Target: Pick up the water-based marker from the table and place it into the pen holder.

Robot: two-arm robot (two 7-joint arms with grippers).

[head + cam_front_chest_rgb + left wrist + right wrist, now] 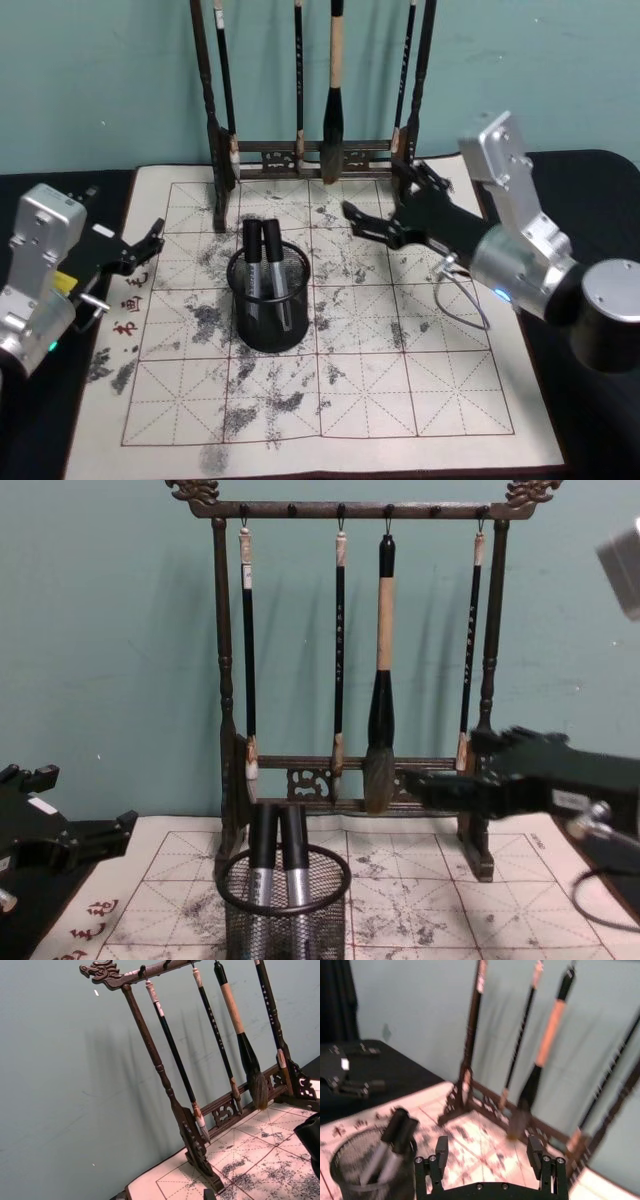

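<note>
Standing behind pen holder (268, 300): brush rack (310, 150).

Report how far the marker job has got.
Done, it seems: two markers stand in the pen holder, and I see none lying on the mat. In hand: nothing; the right gripper hangs open above the mat beside the holder, and the left gripper sits at the mat's left edge. Left: apparently nothing.
</note>
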